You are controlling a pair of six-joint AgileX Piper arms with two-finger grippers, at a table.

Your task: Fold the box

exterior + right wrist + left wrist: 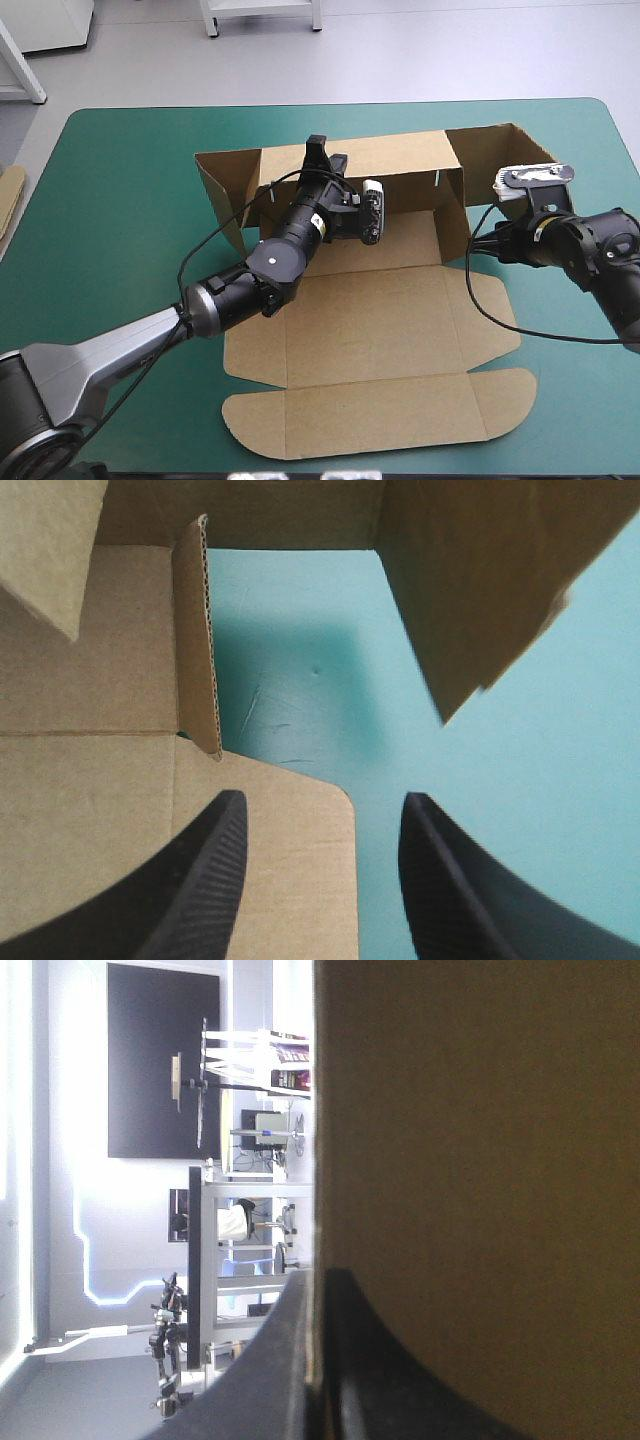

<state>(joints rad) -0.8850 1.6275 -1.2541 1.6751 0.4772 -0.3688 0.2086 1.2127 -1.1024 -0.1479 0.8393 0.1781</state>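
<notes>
Closest to me in the high view is the lid flap [370, 420], lying flat at the table's near edge. So the box [370, 320] is mostly a flat brown sheet mid-table on the teal-green cover [120, 200], with only the far wall [400, 165] standing up. That wall's long axis runs left to right across the table.

The left gripper [318, 152] is pinching the wall's top edge a bit left of centre. From its wrist cam the black fingers [270, 1360] are all but together with the board between them. The right gripper [322, 810] is spread wide with nothing in it, hovering over the cover just off the box's right side. The flat side panel [290, 880] sits under 1 of its fingers, and the loose end flap [480, 580] stands just ahead. I reckon the right arm is the 1 to take that end, since it's nearer and the left is busy bracing the wall.
</notes>
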